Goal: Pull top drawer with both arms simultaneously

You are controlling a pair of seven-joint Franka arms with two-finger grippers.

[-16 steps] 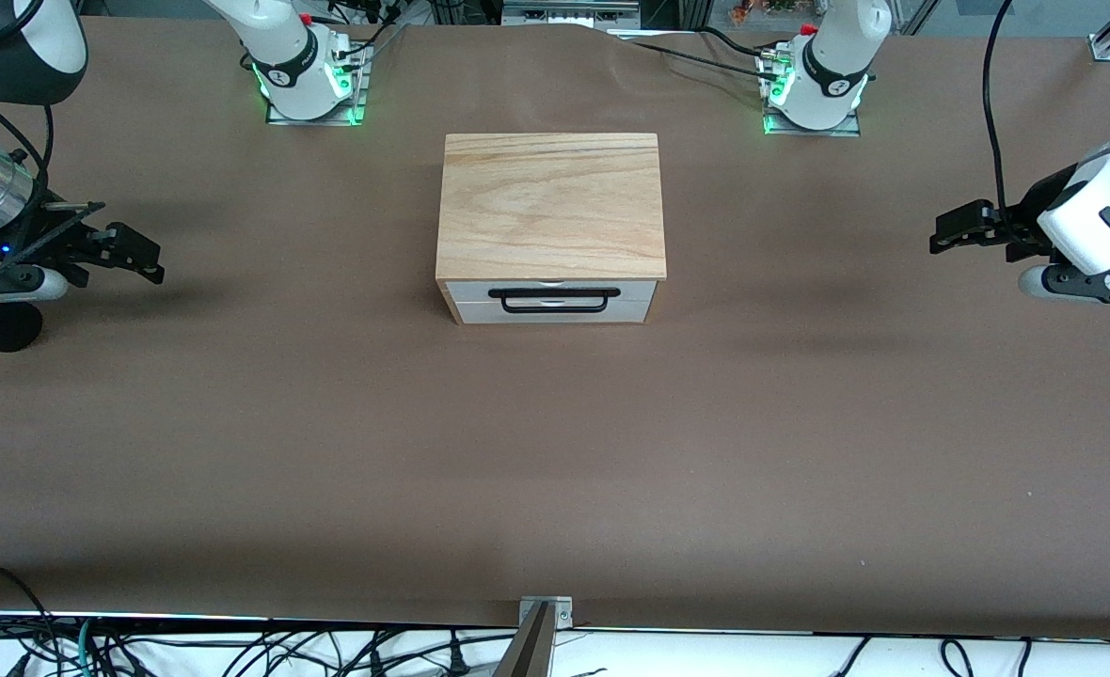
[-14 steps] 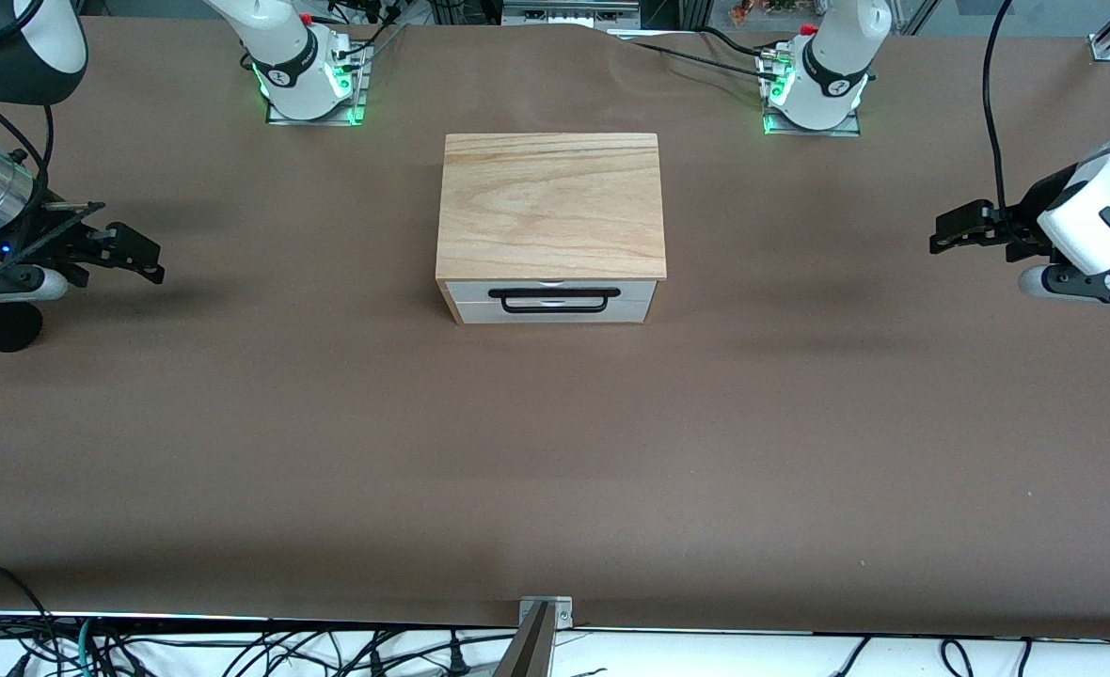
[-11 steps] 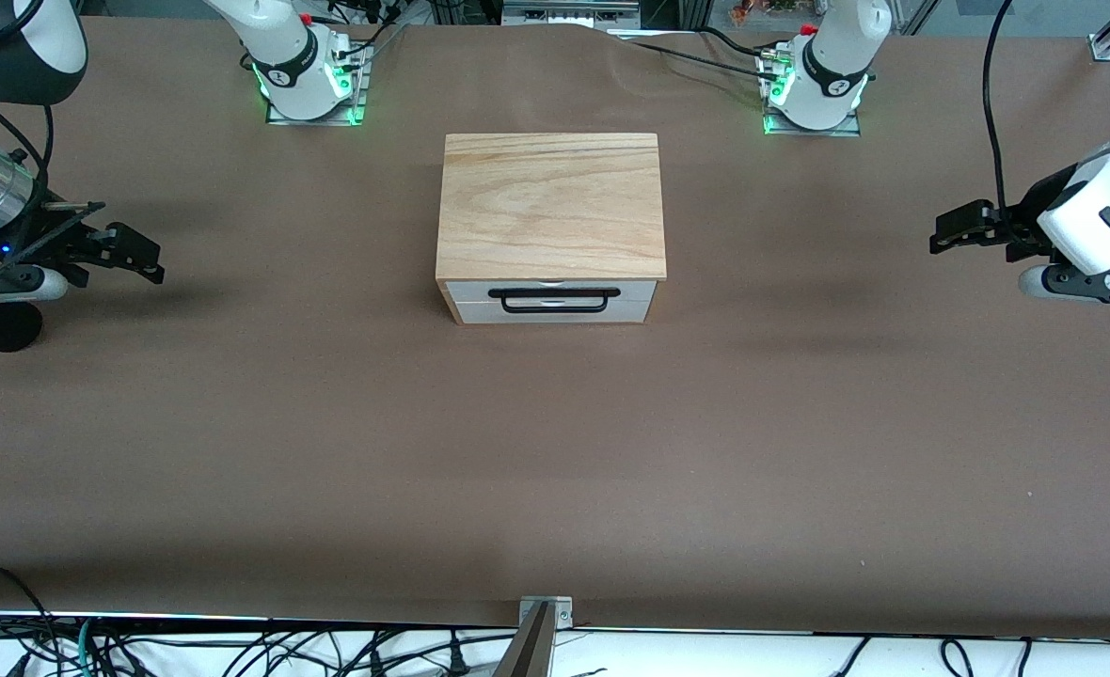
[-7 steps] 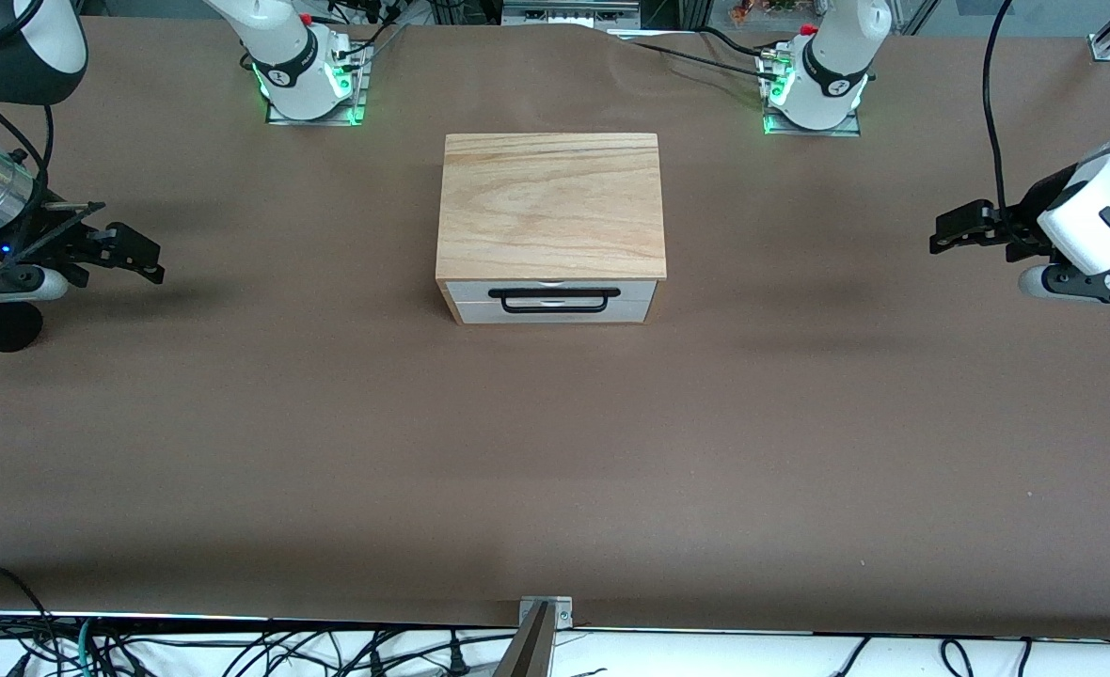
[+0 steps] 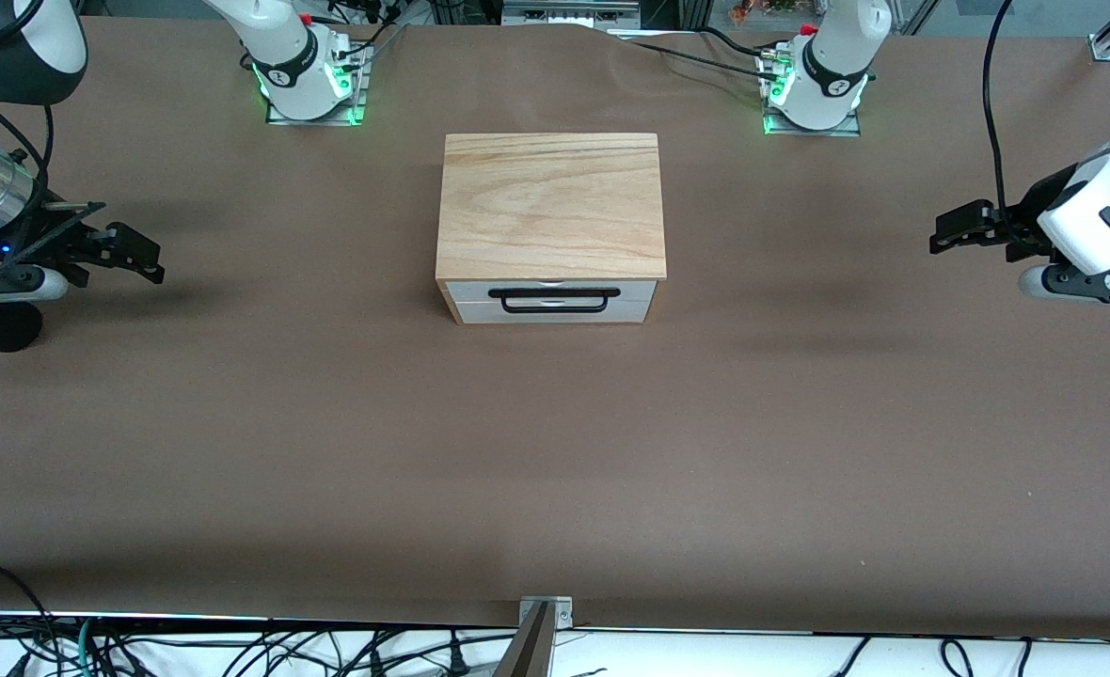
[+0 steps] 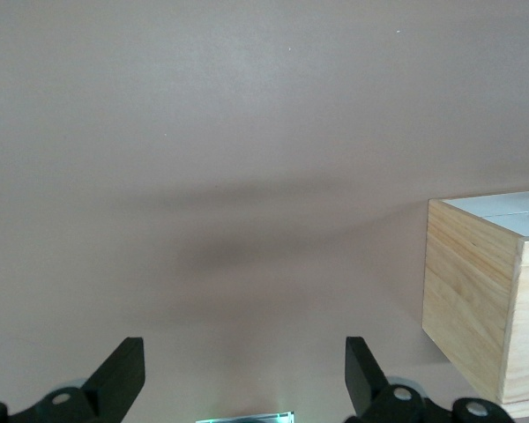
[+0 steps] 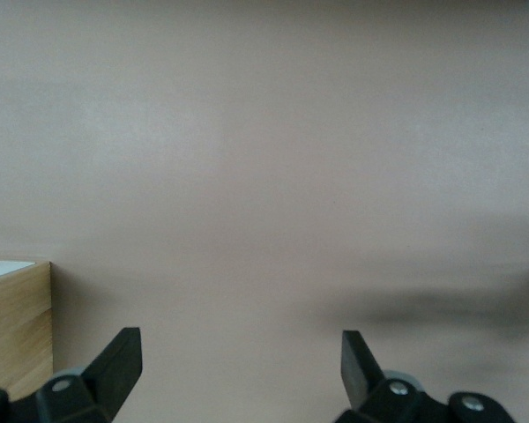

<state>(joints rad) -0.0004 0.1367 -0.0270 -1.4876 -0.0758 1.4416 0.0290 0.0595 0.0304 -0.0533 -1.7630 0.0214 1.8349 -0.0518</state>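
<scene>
The top drawer [image 5: 551,292] sits shut in the cabinet [image 5: 551,205] mid-desk [image 5: 555,451], its handle [image 5: 553,299] facing the front camera. The left end effector [image 5: 958,229] and right end effector [image 5: 136,254] hover over the desk's ends, fingers apart, well away. Nothing has changed since the earlier frames. Risk: uneven pulls on the one handle could skew the drawer or drag the cabinet.

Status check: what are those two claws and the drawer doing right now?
Left gripper open, right gripper open, both over table ends. Top drawer shut, handle untouched. Nothing in the way.
</scene>
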